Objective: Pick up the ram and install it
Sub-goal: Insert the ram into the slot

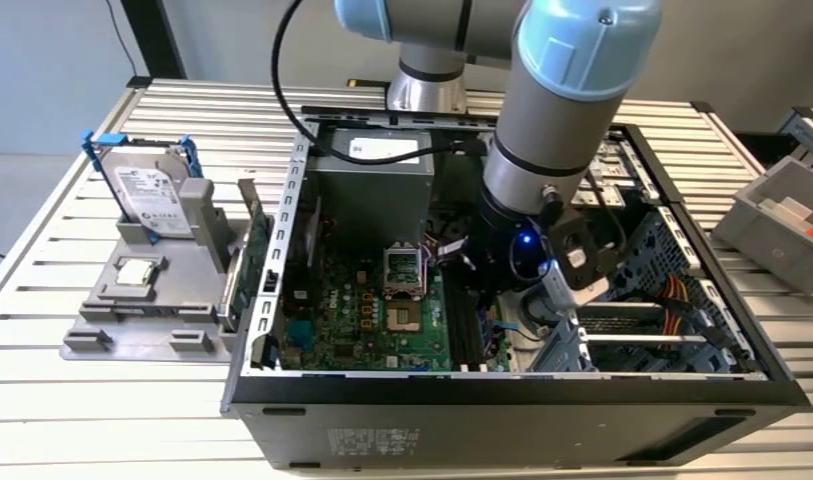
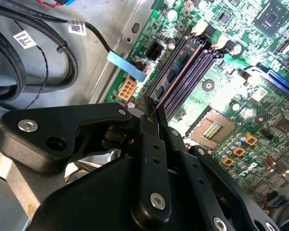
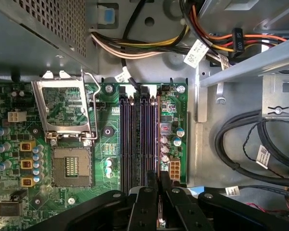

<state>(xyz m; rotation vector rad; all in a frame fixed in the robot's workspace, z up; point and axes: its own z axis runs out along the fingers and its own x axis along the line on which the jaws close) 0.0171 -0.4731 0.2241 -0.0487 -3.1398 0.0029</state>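
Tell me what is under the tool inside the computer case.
Under the tool lie the black memory slots on the green motherboard; the ram stands on edge in the outermost one. The tool covers the slots' middle.

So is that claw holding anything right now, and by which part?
Yes. The gripper is shut on the ram, pinching the middle of its top edge while the stick stands on edge in a motherboard slot.

White barcode tags on cables [image 2: 26, 38], label on hard drive [image 1: 153, 190]: print unreadable, nothing legible
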